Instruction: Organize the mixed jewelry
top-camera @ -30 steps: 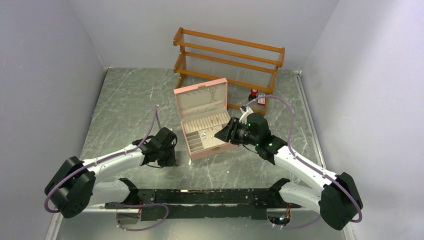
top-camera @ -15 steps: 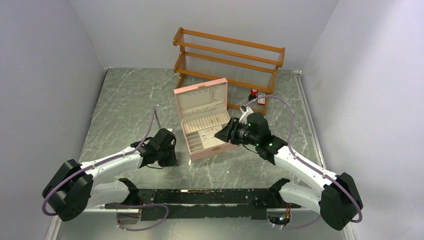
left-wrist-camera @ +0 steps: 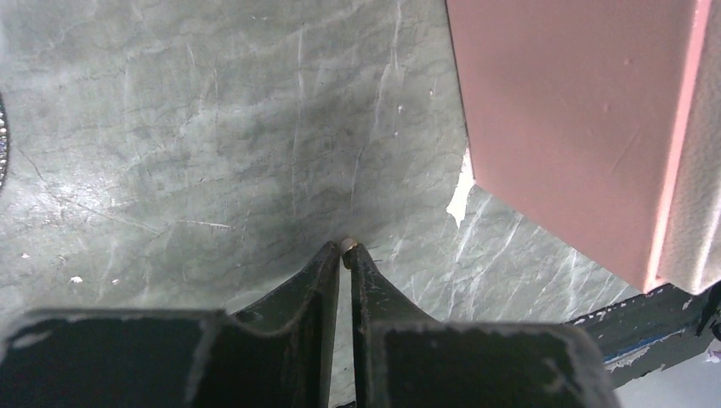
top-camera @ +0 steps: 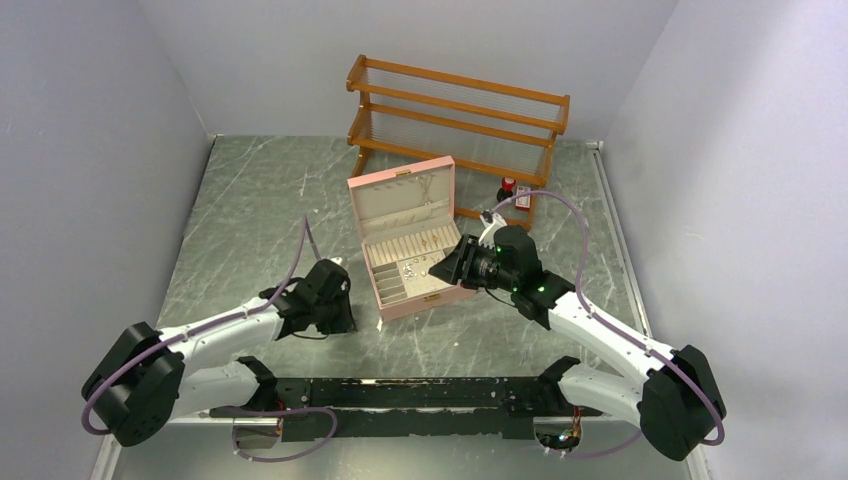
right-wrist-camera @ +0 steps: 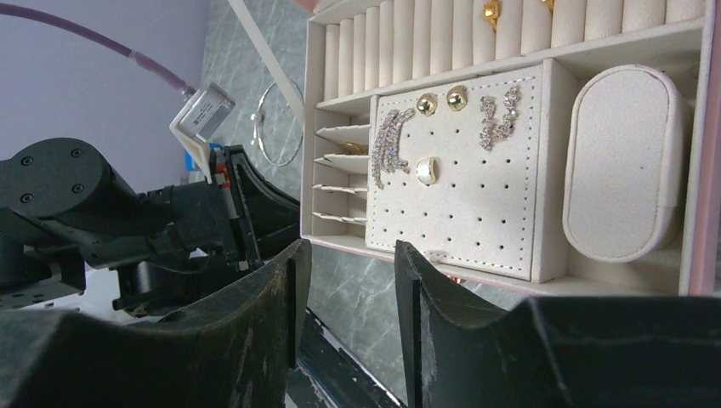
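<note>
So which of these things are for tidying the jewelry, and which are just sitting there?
For the job: earrings, rings, silvery hoop, tiny bit pinched in the left jaws, pink box.
Just sitting there: wooden rack, red bottle.

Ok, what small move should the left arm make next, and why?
Probably a short, straight lift. The left jaws stand nearly shut on a tiny gold-coloured piece at their tips, down at the table, with the pink box just beside them. Lifting would show whether the pinch holds before the piece is carried over.
</note>
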`<state>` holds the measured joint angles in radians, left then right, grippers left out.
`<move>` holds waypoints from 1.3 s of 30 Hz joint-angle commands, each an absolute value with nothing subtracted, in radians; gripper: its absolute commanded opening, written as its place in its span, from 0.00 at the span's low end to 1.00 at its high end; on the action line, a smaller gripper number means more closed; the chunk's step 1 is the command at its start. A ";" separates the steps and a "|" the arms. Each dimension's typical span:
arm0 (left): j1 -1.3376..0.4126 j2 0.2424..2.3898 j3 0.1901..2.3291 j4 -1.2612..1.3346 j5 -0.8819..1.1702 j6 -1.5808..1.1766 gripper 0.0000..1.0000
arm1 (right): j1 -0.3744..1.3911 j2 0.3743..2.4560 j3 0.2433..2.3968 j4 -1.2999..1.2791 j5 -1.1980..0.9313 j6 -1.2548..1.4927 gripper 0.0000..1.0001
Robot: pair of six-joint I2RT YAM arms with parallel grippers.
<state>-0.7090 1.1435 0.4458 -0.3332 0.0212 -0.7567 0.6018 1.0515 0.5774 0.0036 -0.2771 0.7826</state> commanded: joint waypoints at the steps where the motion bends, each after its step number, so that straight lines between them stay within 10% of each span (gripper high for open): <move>1: -0.715 1.130 0.408 -0.382 -0.033 -0.766 0.16 | 0.606 1.044 0.560 0.043 -0.285 0.791 0.45; 39: -0.714 1.027 0.545 -0.537 -0.105 -0.758 0.37 | 0.614 1.045 0.556 0.057 -0.291 0.804 0.45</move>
